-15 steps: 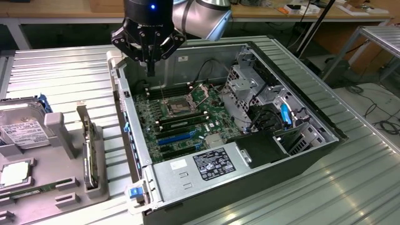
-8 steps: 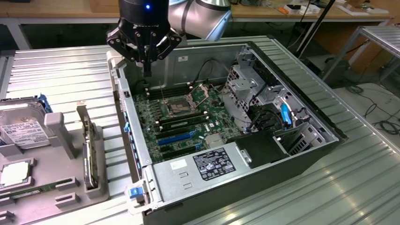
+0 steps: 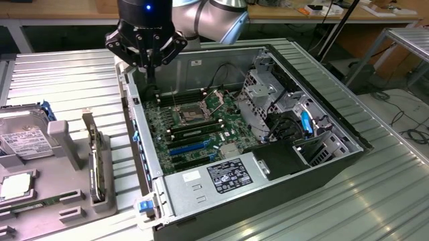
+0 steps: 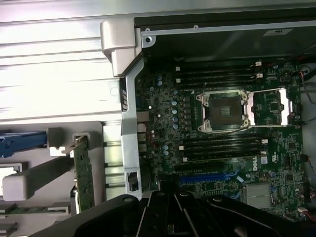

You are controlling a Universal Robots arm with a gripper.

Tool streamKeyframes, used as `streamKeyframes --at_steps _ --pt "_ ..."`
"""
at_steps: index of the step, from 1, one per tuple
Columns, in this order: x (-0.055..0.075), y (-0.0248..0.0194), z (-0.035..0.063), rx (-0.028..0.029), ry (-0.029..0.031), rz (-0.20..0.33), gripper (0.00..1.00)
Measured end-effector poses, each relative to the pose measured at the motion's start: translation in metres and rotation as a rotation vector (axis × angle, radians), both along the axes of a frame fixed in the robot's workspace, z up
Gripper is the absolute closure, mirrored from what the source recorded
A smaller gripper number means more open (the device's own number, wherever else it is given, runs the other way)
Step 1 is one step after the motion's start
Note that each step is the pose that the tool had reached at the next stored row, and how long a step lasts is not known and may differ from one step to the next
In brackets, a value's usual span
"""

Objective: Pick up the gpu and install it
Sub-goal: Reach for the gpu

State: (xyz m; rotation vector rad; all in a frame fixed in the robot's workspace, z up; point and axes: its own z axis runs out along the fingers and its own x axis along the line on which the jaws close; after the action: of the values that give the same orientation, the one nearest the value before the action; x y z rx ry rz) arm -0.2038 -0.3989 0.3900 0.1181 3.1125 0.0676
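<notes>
The gpu (image 3: 96,161) stands on edge in a slot of the grey holder (image 3: 64,145) at the exterior view's left, beside the open computer case (image 3: 201,198). In the wrist view the gpu (image 4: 84,177) is a thin upright card just outside the case wall. My gripper (image 3: 148,64) hangs above the case's far left corner, well away from the gpu, shut with nothing between its fingers. In the wrist view my gripper (image 4: 165,197) looks down on the motherboard (image 4: 163,123). Blue expansion slots (image 3: 190,148) lie on the board near the power supply.
A hard drive (image 3: 23,138), a processor chip (image 3: 17,186) and a green memory stick (image 3: 40,206) rest in the grey holder. Inside the case are the open processor socket (image 3: 191,115), drive cages (image 3: 268,95) and a power supply (image 3: 224,175). The ribbed metal table (image 3: 74,80) surrounds everything.
</notes>
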Motion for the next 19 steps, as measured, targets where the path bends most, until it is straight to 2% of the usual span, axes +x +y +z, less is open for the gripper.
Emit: streamKeyframes --at_steps 19 --pt "-0.035 0.0000 -0.0003 0.0000 0.0000 0.000 0.89"
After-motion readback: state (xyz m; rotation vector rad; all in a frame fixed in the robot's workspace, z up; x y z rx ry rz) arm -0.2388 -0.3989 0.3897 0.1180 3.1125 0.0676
